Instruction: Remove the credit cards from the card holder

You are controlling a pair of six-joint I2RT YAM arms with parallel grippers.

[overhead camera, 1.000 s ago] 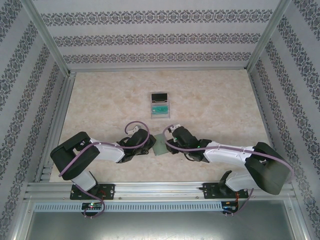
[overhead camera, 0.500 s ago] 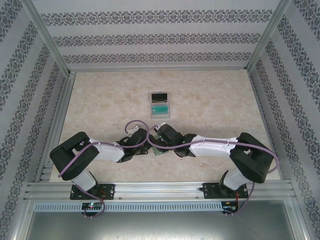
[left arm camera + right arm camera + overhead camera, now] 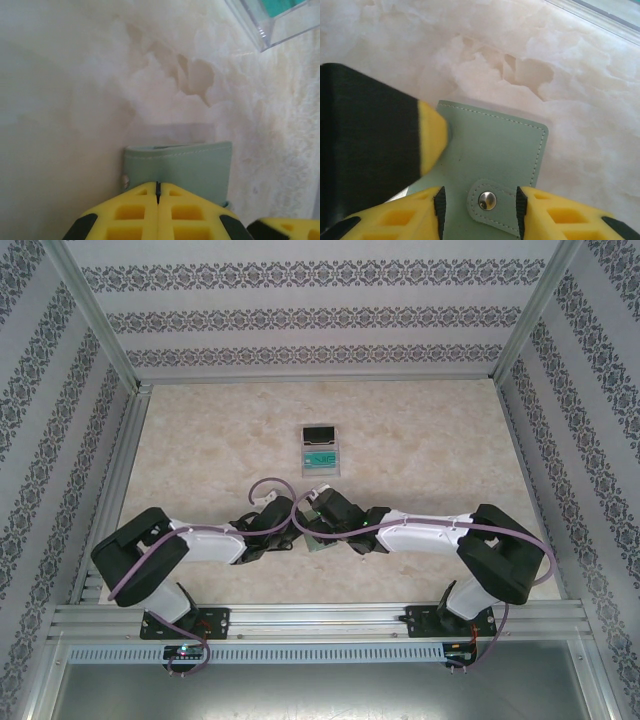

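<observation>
Desk (image 3: pixel 430 440): cream marble-look top, flat. Two items sit directly on it. Card holder (image 3: pixel 495 150), sage green, lies flat near the front edge at centre, its snap tab fastened. Tray (image 3: pixel 321 471), probably clear plastic, sits well behind the card holder at mid-desk. They don't touch; bare desk lies between them.

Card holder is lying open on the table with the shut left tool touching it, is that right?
Not quite. The card holder is folded closed, not open: the right wrist view shows its snap tab lying over the cover. The rest holds: it lies on the table, and the shut left tool touches it.
</observation>
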